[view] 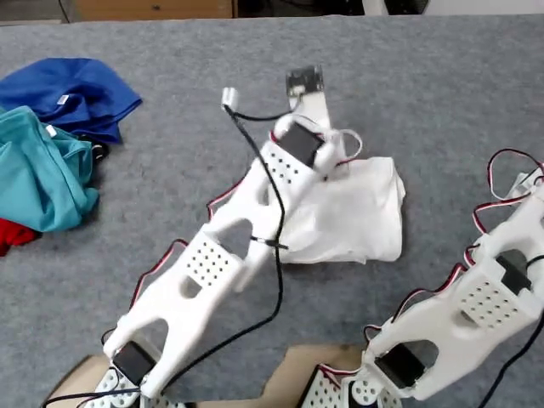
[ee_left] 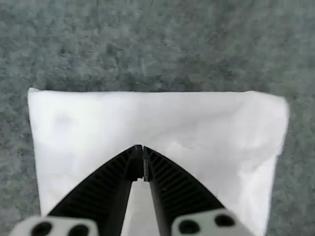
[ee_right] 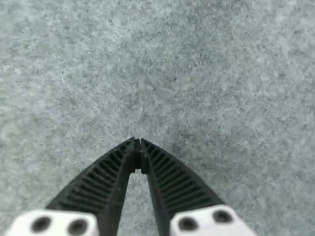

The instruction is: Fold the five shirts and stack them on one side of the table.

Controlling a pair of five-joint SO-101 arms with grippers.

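Note:
A white shirt lies folded into a rectangle on the grey felt table; in the high view the white shirt sits mid-table. My left gripper is shut just above its middle, with no cloth seen between the fingers. The left arm stretches from the near edge over the shirt's left part. My right gripper is shut over bare felt, and the right arm stands at the right edge. A blue shirt, a teal shirt and a red shirt lie crumpled at the far left.
Black cables run along the left arm. Cardboard lies under the arm bases at the near edge. Open felt stretches across the back of the table and between the two arms.

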